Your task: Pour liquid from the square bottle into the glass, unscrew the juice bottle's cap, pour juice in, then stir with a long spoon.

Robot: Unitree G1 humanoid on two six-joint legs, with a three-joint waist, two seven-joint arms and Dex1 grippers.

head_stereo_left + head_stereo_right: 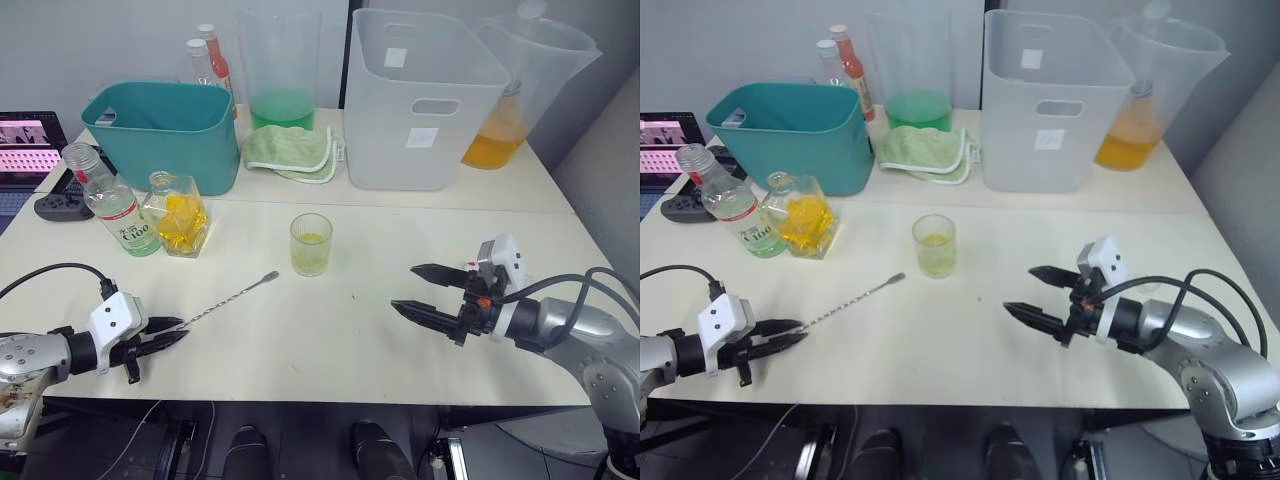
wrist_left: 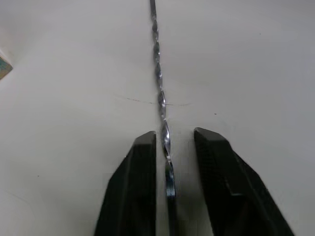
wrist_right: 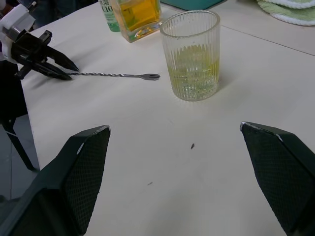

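Note:
The long spoon (image 1: 230, 297) lies flat on the white table (image 1: 330, 340), running from my left gripper (image 1: 178, 330) toward the glass (image 1: 311, 245). In the left wrist view the twisted stem (image 2: 161, 98) passes between the open fingers (image 2: 142, 162) with small gaps on both sides. The ribbed glass (image 3: 192, 54) stands mid-table holding pale yellow-green liquid. The square bottle (image 1: 178, 215) with orange contents and the green-labelled juice bottle (image 1: 112, 205) stand together at the left. The juice bottle's cap is on the bottle. My right gripper (image 1: 404, 287) hovers wide open to the right of the glass.
A teal bin (image 1: 160, 130) and a white bin (image 1: 420, 100) stand at the back. A green-filled pitcher (image 1: 280, 80) and a green cloth (image 1: 292, 150) sit between them. An orange-filled pitcher (image 1: 520, 90) is far right, white-capped bottles (image 1: 208, 55) behind the teal bin.

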